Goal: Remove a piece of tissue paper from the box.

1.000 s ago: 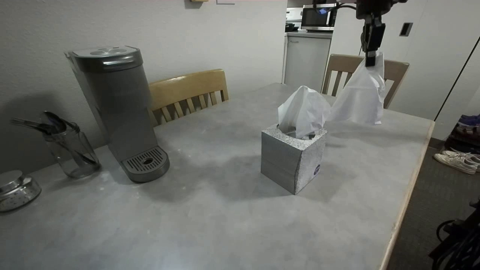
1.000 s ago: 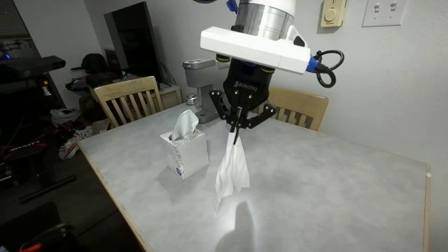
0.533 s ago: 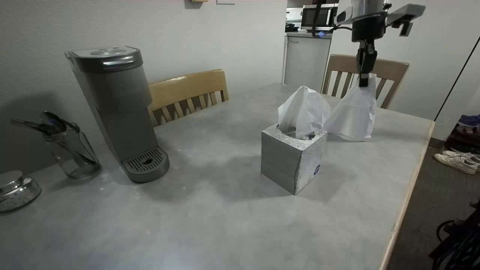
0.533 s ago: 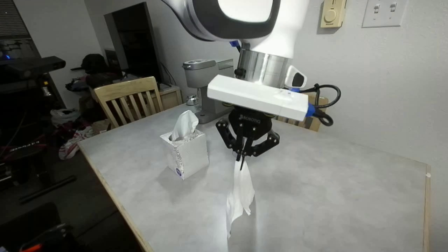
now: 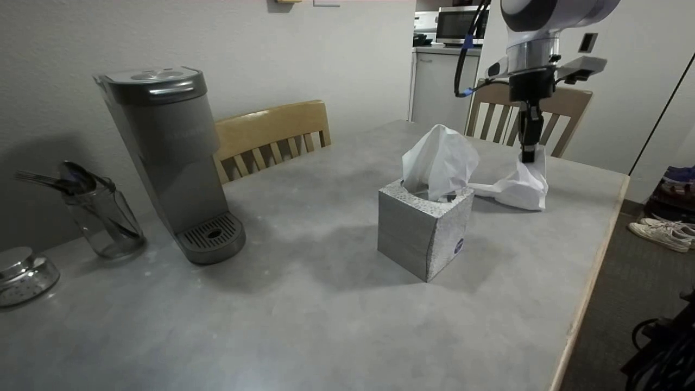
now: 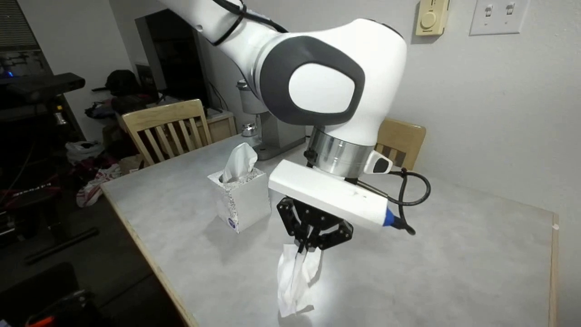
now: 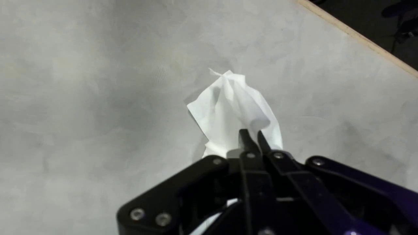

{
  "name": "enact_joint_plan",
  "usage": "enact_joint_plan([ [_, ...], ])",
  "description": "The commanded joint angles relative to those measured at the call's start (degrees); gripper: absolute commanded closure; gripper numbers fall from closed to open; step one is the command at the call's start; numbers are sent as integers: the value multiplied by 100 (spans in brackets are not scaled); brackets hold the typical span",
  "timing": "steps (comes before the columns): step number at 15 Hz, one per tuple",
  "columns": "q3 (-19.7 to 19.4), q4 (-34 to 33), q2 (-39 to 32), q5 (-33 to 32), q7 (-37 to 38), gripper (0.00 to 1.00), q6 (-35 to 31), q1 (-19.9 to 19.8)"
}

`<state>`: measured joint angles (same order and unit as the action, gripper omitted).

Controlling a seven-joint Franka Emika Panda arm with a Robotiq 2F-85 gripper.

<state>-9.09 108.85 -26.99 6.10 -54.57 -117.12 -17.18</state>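
Wrist view — the tissue (image 7: 230,114) is pinched between the jaws.

You have a grey table (image 5: 304,331) bearing a tissue box (image 5: 407,233), coffee machine (image 5: 174,136), cutlery jar (image 5: 106,222), small lidded jar (image 5: 24,279) and the lower folds of a white tissue (image 7: 225,111).

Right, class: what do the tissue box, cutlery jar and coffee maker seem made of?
Tissue box: probably matte cardboard; sharp edges, speckled print. Cutlery jar: likely glossy glass; utensils show through. Coffee maker: perhaps satin plastic; smooth grey sides leave painted metal possible.
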Motion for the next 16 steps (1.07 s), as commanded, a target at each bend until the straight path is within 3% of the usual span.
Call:
enact_joint_plan([
  [1, 167, 36, -212, 98, -68, 100, -180, -210],
  [4, 218, -12, -410, 103, -51, 100, -155, -257],
  [8, 286, -54, -607, 107, -31, 92, -128, -309],
  [9, 293, -67, -647, 103, -22, 86, -121, -316],
  [10, 301, -76, -681, 104, -17, 67, -111, -323],
  [16, 321, -91, -603, 97, 8, 25, -61, -351],
])
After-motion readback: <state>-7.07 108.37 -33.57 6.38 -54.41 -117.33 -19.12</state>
